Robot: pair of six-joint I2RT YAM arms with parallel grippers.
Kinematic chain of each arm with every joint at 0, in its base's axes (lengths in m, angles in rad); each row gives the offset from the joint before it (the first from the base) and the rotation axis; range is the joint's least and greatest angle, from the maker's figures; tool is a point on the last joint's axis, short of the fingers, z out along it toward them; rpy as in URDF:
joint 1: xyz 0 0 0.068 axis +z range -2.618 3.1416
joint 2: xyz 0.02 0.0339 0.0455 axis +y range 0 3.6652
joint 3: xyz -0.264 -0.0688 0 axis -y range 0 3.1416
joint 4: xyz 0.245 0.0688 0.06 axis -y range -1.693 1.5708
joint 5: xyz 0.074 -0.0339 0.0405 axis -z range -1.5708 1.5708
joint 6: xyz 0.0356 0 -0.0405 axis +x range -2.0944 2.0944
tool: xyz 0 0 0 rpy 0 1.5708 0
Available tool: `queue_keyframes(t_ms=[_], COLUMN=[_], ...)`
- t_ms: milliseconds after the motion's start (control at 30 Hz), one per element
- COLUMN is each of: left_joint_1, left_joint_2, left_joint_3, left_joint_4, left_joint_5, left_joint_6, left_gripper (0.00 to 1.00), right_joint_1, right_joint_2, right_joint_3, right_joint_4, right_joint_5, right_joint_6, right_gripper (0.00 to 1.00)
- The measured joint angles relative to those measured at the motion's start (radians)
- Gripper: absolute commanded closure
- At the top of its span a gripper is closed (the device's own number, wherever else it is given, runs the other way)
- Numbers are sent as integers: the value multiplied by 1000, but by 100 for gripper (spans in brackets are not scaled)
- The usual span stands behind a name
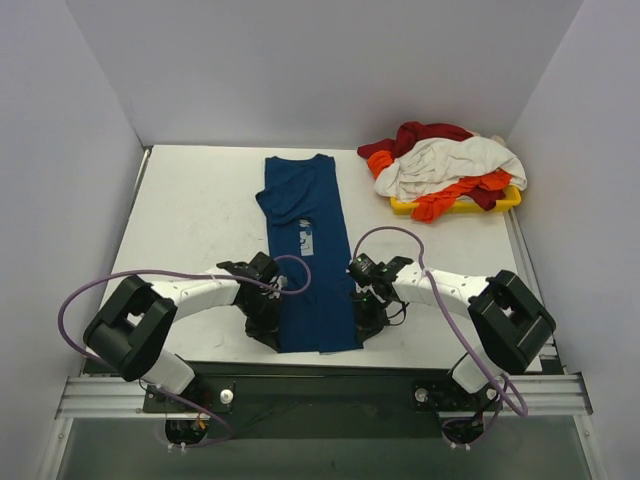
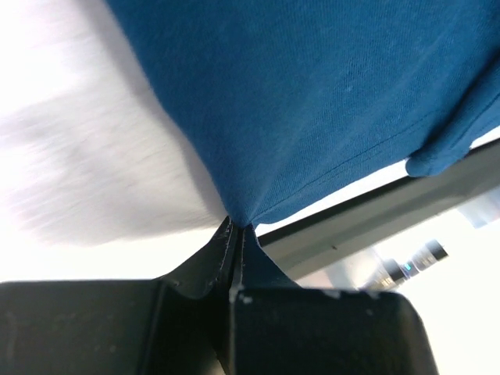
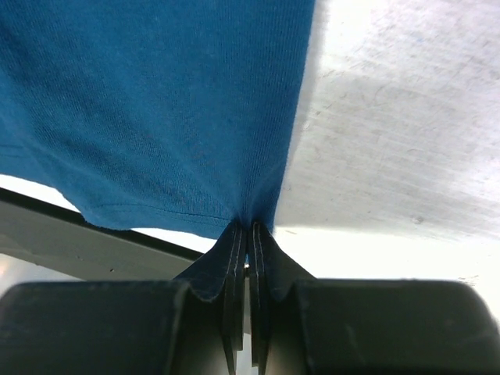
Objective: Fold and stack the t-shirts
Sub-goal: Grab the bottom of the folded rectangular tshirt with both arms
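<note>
Pinching the near hem corners of the dark blue t-shirt (image 1: 305, 270), the left gripper (image 2: 233, 241) and right gripper (image 3: 248, 233) are clamped on cloth; it lies lengthwise on the desk (image 1: 190, 210), other t-shirts (image 1: 440, 165) heaped on the yellow tray (image 1: 507, 203).

A white table (image 1: 190, 210) filled the middle of the frame. A blue shirt (image 1: 310, 270) lay on it at centre, folded into a long strip running from the upper middle down to the table's bottom edge. At upper right sat a yellow tray (image 1: 505, 203), heaped with red, white and orange shirts (image 1: 440, 160).
</note>
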Motion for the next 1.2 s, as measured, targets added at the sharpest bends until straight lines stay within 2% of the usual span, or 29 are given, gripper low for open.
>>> queue_keyframes(t_ms=[233, 567, 833, 1200], left_joint_1=[-13, -17, -5, 118], left_joint_2=[-102, -262, -354, -308], left_joint_3=[-21, -22, 58, 148], left_joint_4=[-28, -103, -179, -82], left_joint_5=[-97, -121, -190, -224], left_joint_6=[0, -34, -59, -58], left_gripper=[100, 100, 100, 100], right_joint_1=[16, 49, 54, -53], right_joint_2=[-9, -82, -115, -45], right_joint_3=[0, 15, 163, 367], right_joint_4=[-11, -80, -159, -195], right_joint_5=[-17, -31, -18, 63], right_joint_6=[10, 32, 36, 4], right_gripper=[100, 100, 100, 100])
